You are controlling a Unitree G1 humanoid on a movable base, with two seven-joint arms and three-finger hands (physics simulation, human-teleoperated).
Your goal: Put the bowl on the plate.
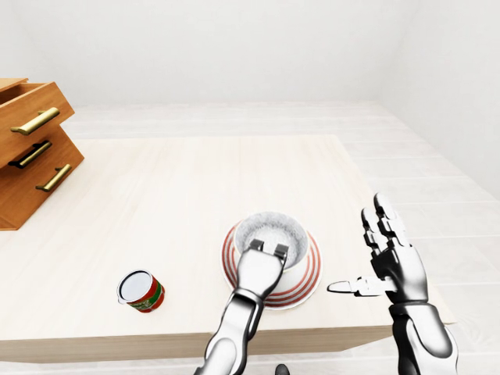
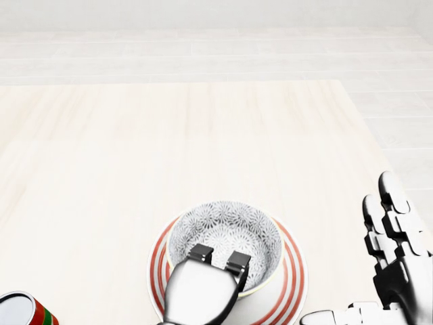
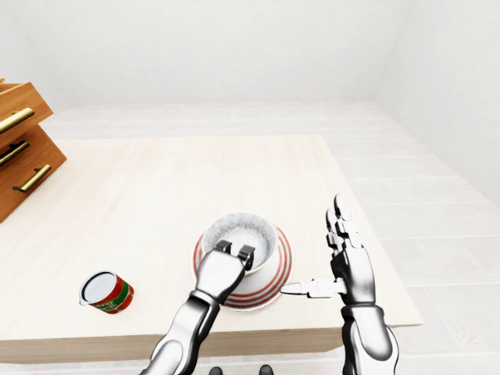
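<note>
Bowl sits inside the rim of the red-striped plate, upright, roughly centred but a little toward the top-left of the plate in the head view. Placement looks done, or all but done.

Your left hand is at the bowl's near rim: two dark fingertips hook over the rim into the bowl, knuckles below them in the head view. Whether a thumb presses the outer wall is hidden under the hand, so you cannot tell from these views if the grip is clamped or already slack. Fingertips are touching or just above the inner wall.

Your right hand is spread wide, fingers up, thumb pointing toward the plate's edge and stopping just beside it, not touching. It holds nothing.

Left to do, as judged: let go of the rim and lift the left hand straight up and away. Risk: hooked fingertips could drag or tip the bowl off centre if you pull toward yourself first.

Other items: a red can standing well out to the left of the left fingers on the table; a wooden drawer unit at the far left edge.
</note>
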